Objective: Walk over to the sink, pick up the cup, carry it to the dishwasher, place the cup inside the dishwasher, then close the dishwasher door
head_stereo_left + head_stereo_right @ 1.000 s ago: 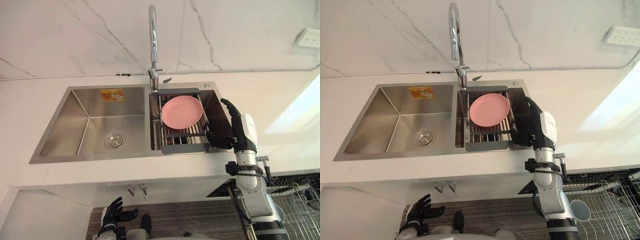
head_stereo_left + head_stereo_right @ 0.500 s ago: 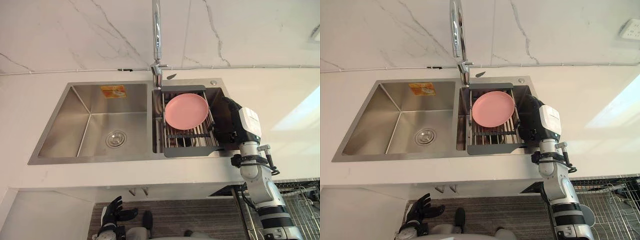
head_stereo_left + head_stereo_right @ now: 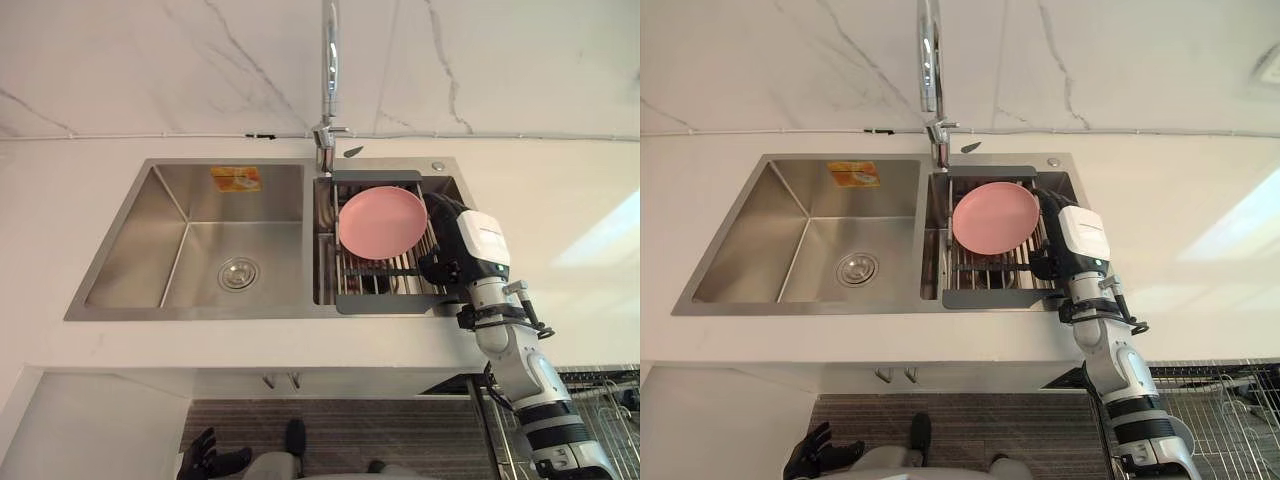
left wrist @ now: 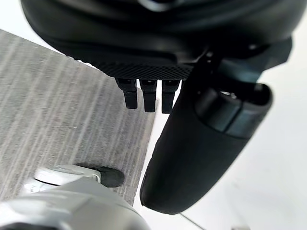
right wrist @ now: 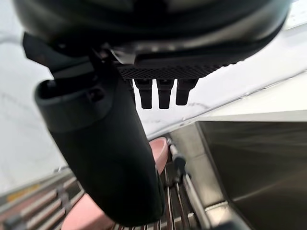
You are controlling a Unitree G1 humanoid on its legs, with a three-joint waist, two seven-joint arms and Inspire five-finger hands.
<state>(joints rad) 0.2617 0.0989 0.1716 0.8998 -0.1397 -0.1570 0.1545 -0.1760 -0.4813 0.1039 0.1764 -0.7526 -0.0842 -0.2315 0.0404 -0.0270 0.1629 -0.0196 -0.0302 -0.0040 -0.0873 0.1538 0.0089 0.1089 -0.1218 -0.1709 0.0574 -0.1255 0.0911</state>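
Observation:
A pink plate (image 3: 382, 222) leans on a dark drying rack (image 3: 385, 298) in the right basin of a steel sink (image 3: 200, 314). My right hand (image 3: 478, 240) reaches over the sink's right rim, with its dark fingers down beside the rack and close to the plate's right edge. In the right wrist view that hand (image 5: 110, 158) has straight fingers and an extended thumb, and nothing is held. Past the thumb shows a pink rounded edge (image 5: 160, 149); I cannot tell whether it is a cup or the plate. My left hand (image 3: 205, 460) hangs low over the floor, relaxed and empty.
A tall chrome faucet (image 3: 328, 70) stands behind the divider between the basins. The left basin has its drain (image 3: 238, 273) and an orange-yellow label on its back wall. A wire dishwasher rack (image 3: 1230, 400) juts out below the counter at lower right. White counter (image 3: 560, 200) surrounds the sink.
My right hand has moved from the sink's right rim inward and down beside the rack, nearer the plate. The camera has shifted, and my left hand sits lower in view.

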